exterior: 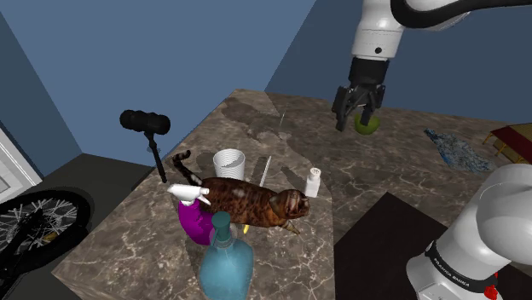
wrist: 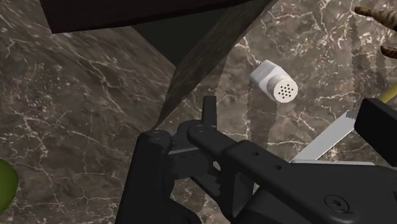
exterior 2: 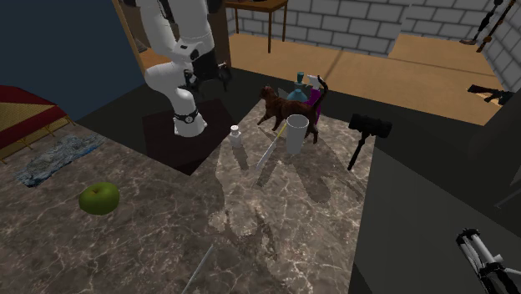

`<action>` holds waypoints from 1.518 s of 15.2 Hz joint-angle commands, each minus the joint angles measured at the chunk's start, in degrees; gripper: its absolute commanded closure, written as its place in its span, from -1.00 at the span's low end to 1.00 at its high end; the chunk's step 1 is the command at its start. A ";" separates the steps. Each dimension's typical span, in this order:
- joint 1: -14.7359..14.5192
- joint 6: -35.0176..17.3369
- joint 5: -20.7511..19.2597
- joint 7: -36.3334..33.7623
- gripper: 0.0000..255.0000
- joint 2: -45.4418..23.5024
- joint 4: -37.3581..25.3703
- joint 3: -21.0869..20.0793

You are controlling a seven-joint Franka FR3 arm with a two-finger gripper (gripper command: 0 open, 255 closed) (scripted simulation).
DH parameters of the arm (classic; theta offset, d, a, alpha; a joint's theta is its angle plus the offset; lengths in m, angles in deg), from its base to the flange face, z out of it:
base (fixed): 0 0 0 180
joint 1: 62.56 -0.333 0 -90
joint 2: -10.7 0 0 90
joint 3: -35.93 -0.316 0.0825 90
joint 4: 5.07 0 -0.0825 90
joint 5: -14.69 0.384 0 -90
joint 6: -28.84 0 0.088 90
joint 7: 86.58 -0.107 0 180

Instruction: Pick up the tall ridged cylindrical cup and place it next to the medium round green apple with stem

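No legible text — faint lettering on arm's dark band too small to read.

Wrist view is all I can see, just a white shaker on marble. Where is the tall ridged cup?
Observer: The white ridged cup stands upright right beside the brown cat figure, apart from the shaker.
Operator: Is the pincer holding anything?
Observer: No. In the shoulder view the pincer hangs open and empty, high above the table.
Operator: How far off is the apple?
Observer: The green apple lies toward the second exterior view's left, near a bluish cloth and well apart from the cup.
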 commanded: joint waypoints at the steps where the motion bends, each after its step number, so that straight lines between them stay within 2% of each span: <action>1: -0.72 -1.93 0.64 -2.78 -1.00 -2.62 -1.39 -2.59; 7: -1.98 -6.60 0.14 -10.84 -1.00 -12.70 -8.29 -9.61; 12: -2.72 -9.18 -2.95 -18.27 -1.00 -22.49 -16.04 -14.99; 18: -4.76 -9.81 -10.13 -28.04 -1.00 -36.06 -28.06 -20.04; 23: -8.95 -7.43 -17.93 -35.72 -1.00 -48.82 -41.04 -21.98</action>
